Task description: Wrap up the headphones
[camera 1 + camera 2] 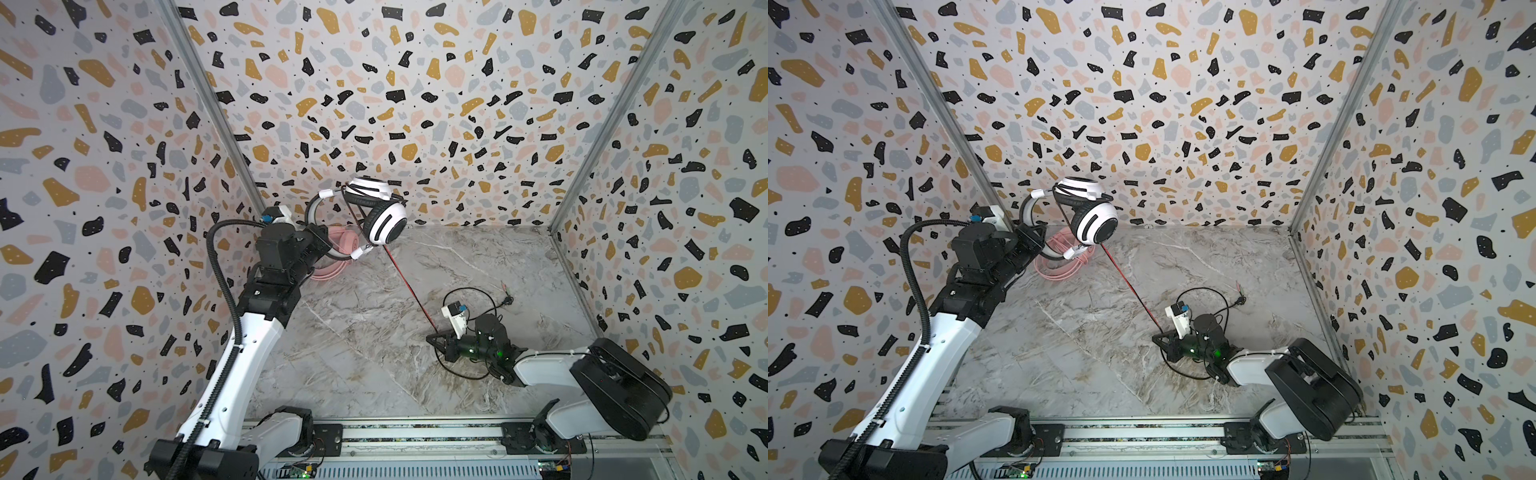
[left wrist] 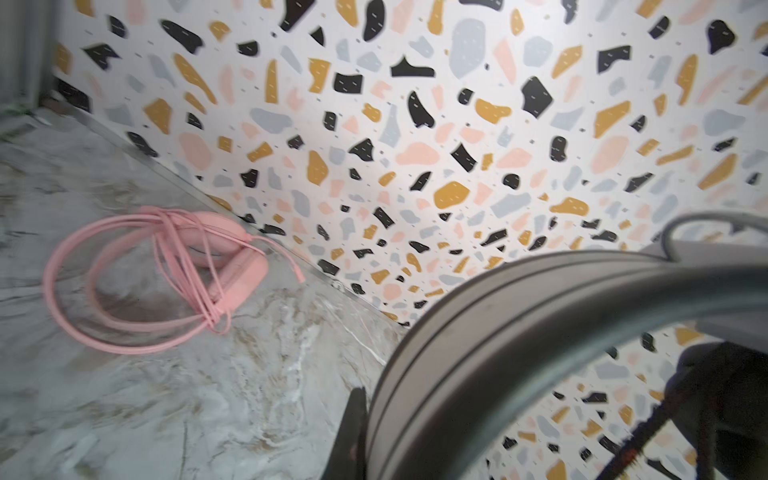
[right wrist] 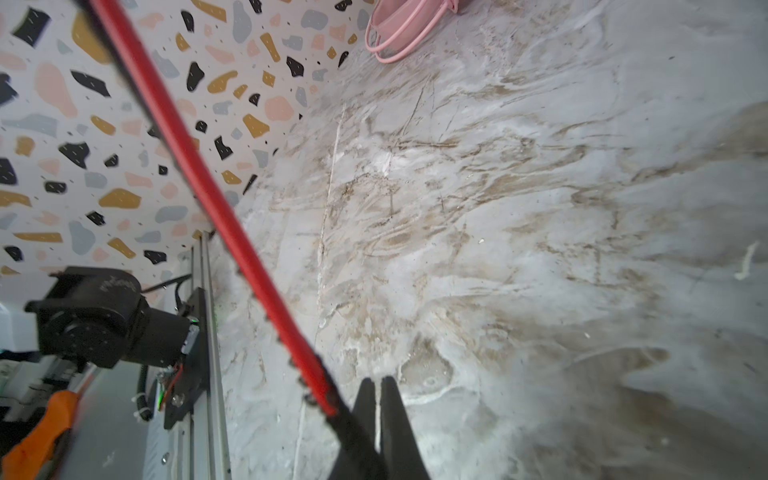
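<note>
The white headphones (image 1: 388,224) with black stripes hang in the air at the back left, seen in both top views (image 1: 1094,222). My left gripper (image 1: 323,244) is shut on their headband (image 2: 478,353), which shows at the lower right of the left wrist view. Their black-and-red cable (image 1: 405,282) runs taut down to my right gripper (image 1: 432,338), low over the table at the right. The right gripper (image 3: 378,386) is shut, and the cable (image 3: 216,208) enters beside its left finger. The pink headphones (image 2: 208,245) lie on the table under the left gripper, cable coiled round them.
Slack black cable (image 1: 473,291) loops on the marble table (image 1: 374,374) around the right gripper, ending in a plug (image 1: 507,300). Patterned walls close the back and both sides. A metal rail (image 1: 415,432) carries both arm bases along the front edge.
</note>
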Robot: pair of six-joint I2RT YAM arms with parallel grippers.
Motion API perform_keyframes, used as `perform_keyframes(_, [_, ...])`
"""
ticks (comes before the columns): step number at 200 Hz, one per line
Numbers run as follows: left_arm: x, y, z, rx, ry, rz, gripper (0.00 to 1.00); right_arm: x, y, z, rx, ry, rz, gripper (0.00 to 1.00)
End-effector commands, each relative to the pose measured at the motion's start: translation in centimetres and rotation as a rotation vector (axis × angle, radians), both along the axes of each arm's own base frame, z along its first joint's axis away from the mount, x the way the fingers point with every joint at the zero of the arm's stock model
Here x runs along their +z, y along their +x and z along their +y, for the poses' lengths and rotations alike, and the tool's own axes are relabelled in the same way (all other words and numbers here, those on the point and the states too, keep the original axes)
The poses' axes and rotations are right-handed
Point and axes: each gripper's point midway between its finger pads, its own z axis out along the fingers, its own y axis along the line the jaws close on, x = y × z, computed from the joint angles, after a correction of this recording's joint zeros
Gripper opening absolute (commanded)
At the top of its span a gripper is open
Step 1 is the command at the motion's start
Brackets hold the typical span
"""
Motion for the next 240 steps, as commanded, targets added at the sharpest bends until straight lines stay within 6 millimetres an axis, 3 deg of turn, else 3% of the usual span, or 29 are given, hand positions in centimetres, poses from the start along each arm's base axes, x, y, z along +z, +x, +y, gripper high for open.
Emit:
perform_keyframes(1, [3.9, 0.2, 4.1, 0.228, -0.031, -0.168, 0.00, -2.6, -1.5, -2.1, -0.036, -0.172, 0.019, 0.00])
perform_keyframes(41, [1.0, 0.0, 8.3, 0.472, 0.031, -0.118, 0.00, 0.8, -2.3, -3.6, -0.084, -0.202, -0.064, 0.00])
perform_keyframes(78, [-0.5, -0.4, 9.9, 0.562, 0.092, -0.089, 0.00, 4.5, -2.2, -4.4, -0.116, -0.210, -0.137, 0.00])
perform_keyframes(111, [-3.2, -2.0, 11.8, 0.677, 0.146, -0.026, 0.00, 7.5, -2.5, -4.7, -0.130, -0.246, -0.201, 0.00])
perform_keyframes(142, [-5.6, -3.3, 12.8, 0.738, 0.198, 0.006, 0.00, 11.7, -2.6, -4.9, -0.150, -0.237, -0.267, 0.00])
perform_keyframes(185, [-7.2, -2.9, 10.6, 0.697, 0.378, 0.072, 0.00, 17.0, -1.7, -5.8, -0.211, -0.244, -0.374, 0.00])
perform_keyframes(210, [-8.1, -2.0, 7.2, 0.603, 0.518, 0.097, 0.00, 20.0, -0.7, -6.2, -0.253, -0.261, -0.446, 0.00])
perform_keyframes(240, [-9.0, -1.8, 2.9, 0.536, 0.804, 0.163, 0.00, 24.4, -0.1, -6.3, -0.283, -0.252, -0.522, 0.00])
